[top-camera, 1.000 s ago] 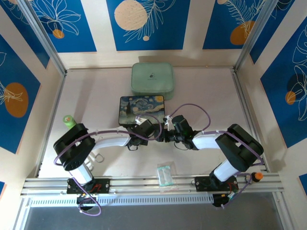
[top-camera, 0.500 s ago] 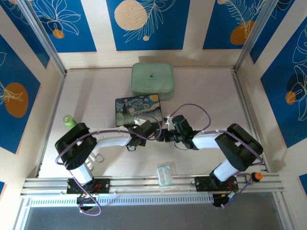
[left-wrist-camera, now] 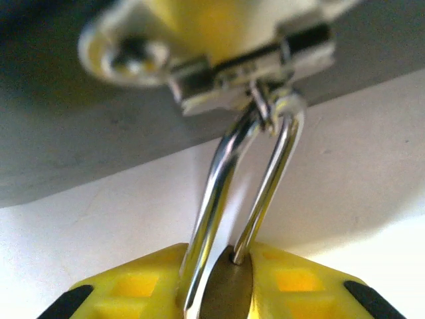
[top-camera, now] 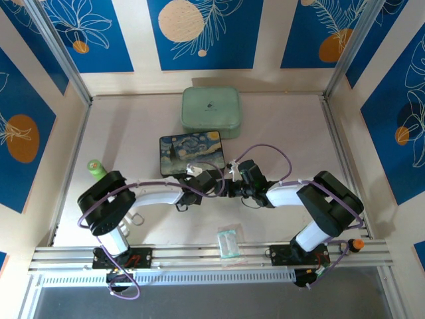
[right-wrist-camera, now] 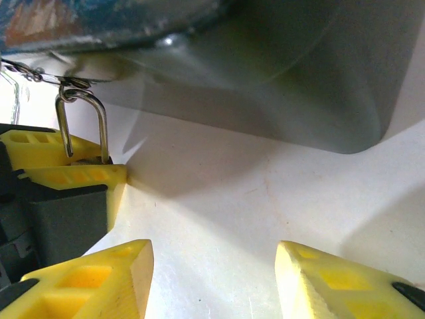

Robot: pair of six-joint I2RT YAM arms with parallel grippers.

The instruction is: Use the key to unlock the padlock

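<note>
L gripper point(left-wrist-camera: 224, 300) clamped on brass body of padlock point(left-wrist-camera: 214, 186) at bottom centre, shackle up thru hasp point(left-wrist-camera: 247, 65) of painted box point(top-camera: 192, 151), prob. working opened lock off hasp; R gripper point(right-wrist-camera: 214, 267) wide open, empty, waiting alongside.

My left pincer point(top-camera: 214, 185), clamping the padlock point(left-wrist-camera: 227, 292), is crowding my right pincer point(top-camera: 230, 188) from its left. The painted box point(top-camera: 192, 151) is walling off the way ahead of both. The gap between my right fingers point(right-wrist-camera: 99, 272) is standing clear over bare surface point(right-wrist-camera: 219, 219). Free surface is lying far right. A clear packet point(top-camera: 228, 240) is lying at the near edge.
</note>
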